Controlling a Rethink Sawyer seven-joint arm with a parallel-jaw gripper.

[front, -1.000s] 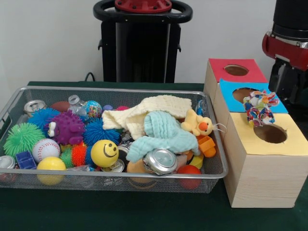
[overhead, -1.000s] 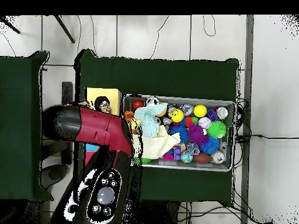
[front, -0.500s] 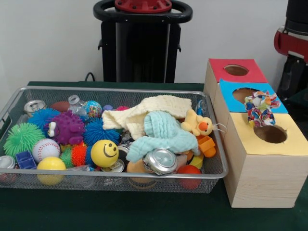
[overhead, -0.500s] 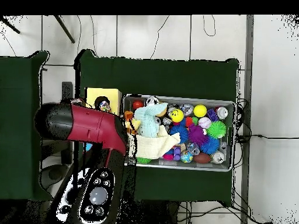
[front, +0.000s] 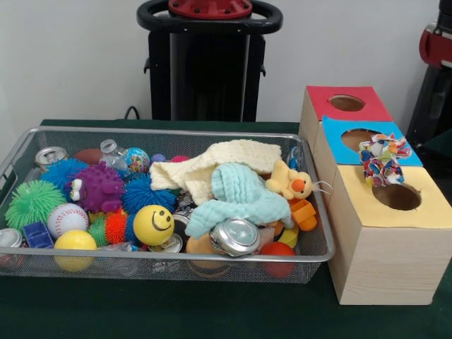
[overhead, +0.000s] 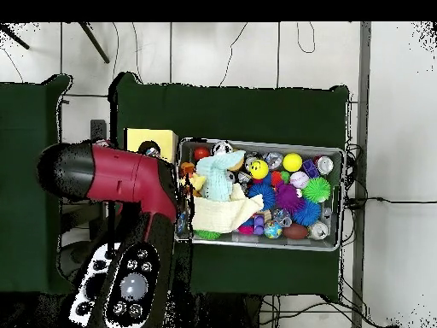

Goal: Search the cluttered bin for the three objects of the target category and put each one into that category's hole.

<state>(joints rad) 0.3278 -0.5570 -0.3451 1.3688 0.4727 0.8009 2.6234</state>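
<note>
The wire mesh bin (front: 42,134) sits on the green cloth, crammed full. At its nine o'clock end lie a green spiky ball (front: 33,203), a purple spiky ball with eyes (front: 97,187) and a baseball (front: 67,218); toward six o'clock a yellow smiley ball (front: 153,224) and a silver can (front: 235,236). A cream cloth (front: 212,161) and a pale blue cloth (front: 240,194) are heaped in the middle, with a yellow plush duck (front: 291,182) at three o'clock.

Beside the bin stands a wooden box (front: 378,265) with red, blue and yellow tops, each with a round hole. A multicoloured rope toy (front: 381,159) rests between the blue hole and the yellow hole (front: 397,196), overhanging the yellow one's edge.
</note>
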